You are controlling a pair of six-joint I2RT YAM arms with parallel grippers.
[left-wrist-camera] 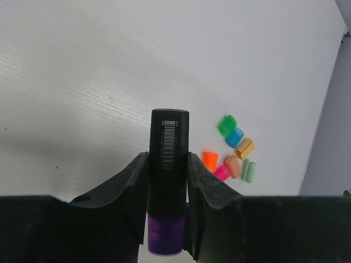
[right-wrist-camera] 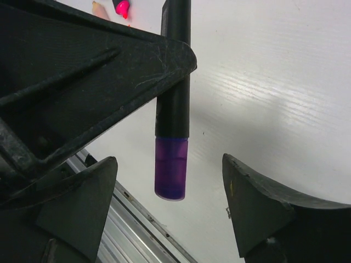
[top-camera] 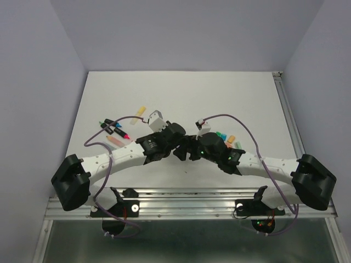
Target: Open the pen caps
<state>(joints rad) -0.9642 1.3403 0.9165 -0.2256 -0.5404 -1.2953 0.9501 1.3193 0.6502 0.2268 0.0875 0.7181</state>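
Black pen [left-wrist-camera: 169, 137] clamped in left end effector [left-wrist-camera: 168, 164], purple cap [right-wrist-camera: 170, 167] fitted on its end, flanked untouched by right end effector [right-wrist-camera: 168, 163], fingers held apart, loose caps [left-wrist-camera: 234, 137] clustered on tabletop [left-wrist-camera: 109, 66]

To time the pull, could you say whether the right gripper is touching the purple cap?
Apart: right wrist view shows the right gripper open, gaps either side of the purple cap.

black pen [right-wrist-camera: 173, 109]: upper end cut off at top edge
pink-tipped pen [right-wrist-camera: 122, 6]: only tip in frame
loose caps [top-camera: 231, 139]: partly behind right arm [top-camera: 258, 164]
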